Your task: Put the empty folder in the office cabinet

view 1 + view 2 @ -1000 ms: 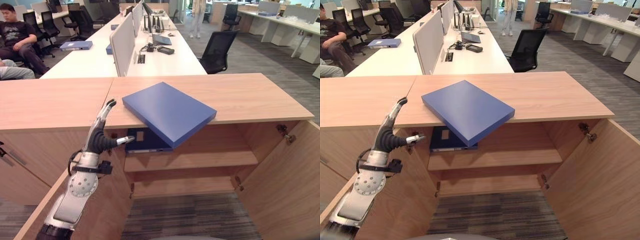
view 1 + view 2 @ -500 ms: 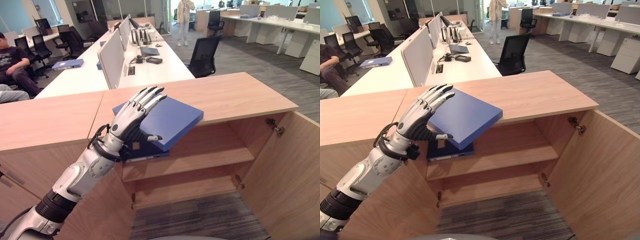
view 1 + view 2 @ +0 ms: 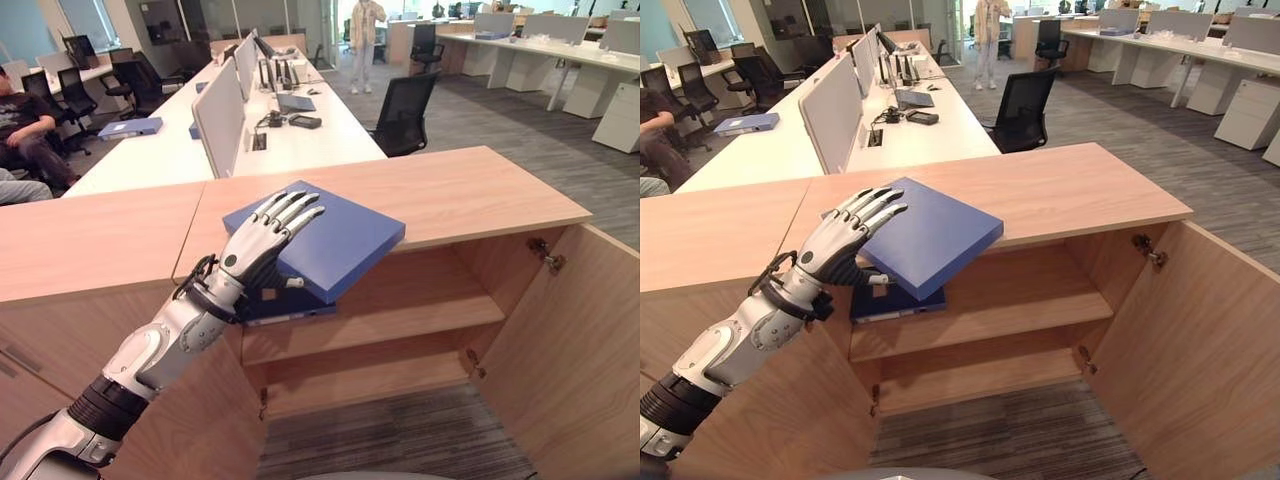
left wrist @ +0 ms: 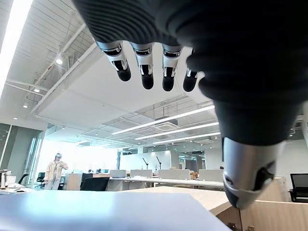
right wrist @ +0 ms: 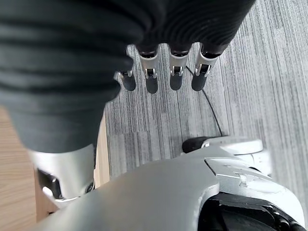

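A blue folder (image 3: 345, 235) lies on the wooden cabinet top (image 3: 480, 190), with its near corner jutting past the front edge. My left hand (image 3: 255, 245) reaches over the folder's left part, open. Its fingers (image 4: 144, 67) are straight just above the cover and the thumb (image 4: 248, 168) is by the front edge. The cabinet below stands open, showing two shelves (image 3: 410, 310). A second blue folder (image 3: 290, 305) lies on the upper shelf at the left. My right hand (image 5: 175, 72) hangs over the carpet with relaxed fingers, holding nothing.
The cabinet's right door (image 3: 580, 350) swings out towards me; the left door (image 3: 190, 420) is under my arm. Behind the cabinet run white desks (image 3: 300, 130) with screens and a black chair (image 3: 405, 110). A person (image 3: 25, 120) sits at the far left, another (image 3: 365, 30) stands far back.
My left hand has moved from beside the left door across over the folder's left part, then sunk a little closer to the cover. The camera has shifted; the folder stays put.
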### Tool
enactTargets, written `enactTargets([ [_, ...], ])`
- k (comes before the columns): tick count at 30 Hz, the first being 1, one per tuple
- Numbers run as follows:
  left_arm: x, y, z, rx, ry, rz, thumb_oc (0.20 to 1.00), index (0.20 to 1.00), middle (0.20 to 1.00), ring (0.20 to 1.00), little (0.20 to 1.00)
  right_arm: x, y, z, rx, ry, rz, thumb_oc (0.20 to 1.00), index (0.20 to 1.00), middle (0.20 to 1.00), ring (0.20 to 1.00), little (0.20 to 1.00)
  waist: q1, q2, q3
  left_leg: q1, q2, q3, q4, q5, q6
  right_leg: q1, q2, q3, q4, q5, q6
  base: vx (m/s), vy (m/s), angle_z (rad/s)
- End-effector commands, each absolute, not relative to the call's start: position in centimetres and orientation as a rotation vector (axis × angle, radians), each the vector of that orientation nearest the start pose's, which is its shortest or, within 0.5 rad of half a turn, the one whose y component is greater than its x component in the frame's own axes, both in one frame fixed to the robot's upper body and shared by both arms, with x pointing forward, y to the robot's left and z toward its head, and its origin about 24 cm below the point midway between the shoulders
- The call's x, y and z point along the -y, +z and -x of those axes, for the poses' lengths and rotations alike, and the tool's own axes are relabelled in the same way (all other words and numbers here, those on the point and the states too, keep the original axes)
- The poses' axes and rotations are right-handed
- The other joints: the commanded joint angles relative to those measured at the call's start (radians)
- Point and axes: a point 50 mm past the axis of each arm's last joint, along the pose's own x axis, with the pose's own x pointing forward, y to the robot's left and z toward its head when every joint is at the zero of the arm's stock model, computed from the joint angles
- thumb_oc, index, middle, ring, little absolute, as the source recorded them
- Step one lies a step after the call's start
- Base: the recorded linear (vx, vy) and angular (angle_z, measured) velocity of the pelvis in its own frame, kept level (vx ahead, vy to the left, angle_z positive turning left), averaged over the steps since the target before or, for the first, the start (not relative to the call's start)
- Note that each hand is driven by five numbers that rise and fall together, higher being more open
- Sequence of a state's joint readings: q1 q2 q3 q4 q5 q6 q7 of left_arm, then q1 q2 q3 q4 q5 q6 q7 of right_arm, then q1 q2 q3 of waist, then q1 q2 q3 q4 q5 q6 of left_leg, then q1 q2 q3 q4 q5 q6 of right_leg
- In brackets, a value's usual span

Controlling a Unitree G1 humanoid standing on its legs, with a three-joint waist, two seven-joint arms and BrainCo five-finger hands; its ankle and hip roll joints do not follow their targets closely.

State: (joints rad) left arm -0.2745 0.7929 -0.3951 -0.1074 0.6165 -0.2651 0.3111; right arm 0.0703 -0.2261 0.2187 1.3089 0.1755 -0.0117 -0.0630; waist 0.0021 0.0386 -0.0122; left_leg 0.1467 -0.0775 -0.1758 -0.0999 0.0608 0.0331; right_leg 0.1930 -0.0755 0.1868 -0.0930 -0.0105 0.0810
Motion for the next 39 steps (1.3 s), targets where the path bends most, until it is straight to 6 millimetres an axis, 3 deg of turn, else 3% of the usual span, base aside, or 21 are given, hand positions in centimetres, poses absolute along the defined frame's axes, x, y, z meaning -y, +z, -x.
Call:
enactTargets([
  [1,-17.8,16.4,-28.0,0.808,-0.124,-1.341,1.0,1.0,1.0,1.0,1.0,21.3,-17.5,-4.3,-1.385,-0.08,0.198,1.0,1.0,1.0,1.0,1.0,-0.003,-0.023,-0.011,0.012,0.006,-0.02,0.013,-0.135,0.013,-0.047,-0.033,-0.09,0.006,0.018,0.062,0.0,0.0,0.0],
  [16,-17.7,13.9,-31.0,0.664,-0.113,-1.402,1.0,1.0,1.0,1.0,1.0,22.4,-17.3,-4.4,-1.387,-0.097,0.236,1.0,1.0,1.0,1.0,1.0,-0.025,-0.023,-0.01,0.012,0.008,-0.006,0.013,-0.135,0.015,-0.054,-0.028,-0.079,0.006,0.021,0.063,0.0,-0.003,-0.02],
  [39,-17.9,11.3,-32.4,0.527,-0.128,-1.464,1.0,1.0,1.0,1.0,1.0,23.3,-17.1,-3.9,-1.404,-0.134,0.25,1.0,1.0,1.0,1.0,1.0,-0.047,-0.023,-0.009,0.014,0.014,0.018,0.013,-0.138,0.013,-0.061,-0.025,-0.068,0.006,0.023,0.062,0.0,-0.003,-0.05],
])
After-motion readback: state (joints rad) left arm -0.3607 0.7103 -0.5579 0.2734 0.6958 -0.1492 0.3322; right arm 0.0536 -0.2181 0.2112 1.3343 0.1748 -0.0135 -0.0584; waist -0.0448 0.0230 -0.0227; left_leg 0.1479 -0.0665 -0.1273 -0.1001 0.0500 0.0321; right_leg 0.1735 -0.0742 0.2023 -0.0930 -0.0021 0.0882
